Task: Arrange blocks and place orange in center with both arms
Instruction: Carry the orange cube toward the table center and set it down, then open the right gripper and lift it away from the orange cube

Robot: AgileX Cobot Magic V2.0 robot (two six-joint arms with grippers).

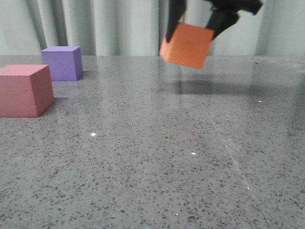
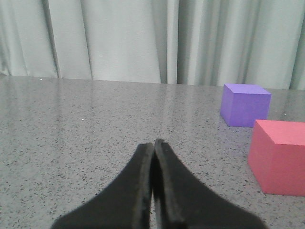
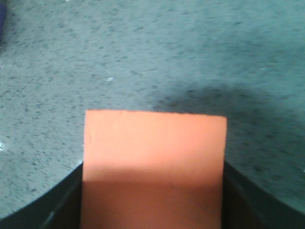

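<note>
My right gripper [image 1: 196, 29] is shut on the orange cube [image 1: 187, 45] and holds it tilted in the air above the far middle of the table. In the right wrist view the orange cube [image 3: 153, 167] fills the space between the dark fingers [image 3: 62, 205]. The pinkish-red cube [image 1: 25, 89] rests on the table at the left, with the purple cube [image 1: 62, 62] just behind it. The left wrist view shows my left gripper [image 2: 153, 143] shut and empty, low over the table, with the purple cube [image 2: 245, 104] and pinkish-red cube [image 2: 280, 156] off to one side of it.
The speckled grey table [image 1: 157, 162] stretches from front to back. A pale curtain [image 1: 114, 24] hangs behind its far edge. The orange cube's shadow [image 1: 224, 88] lies on the table beneath it.
</note>
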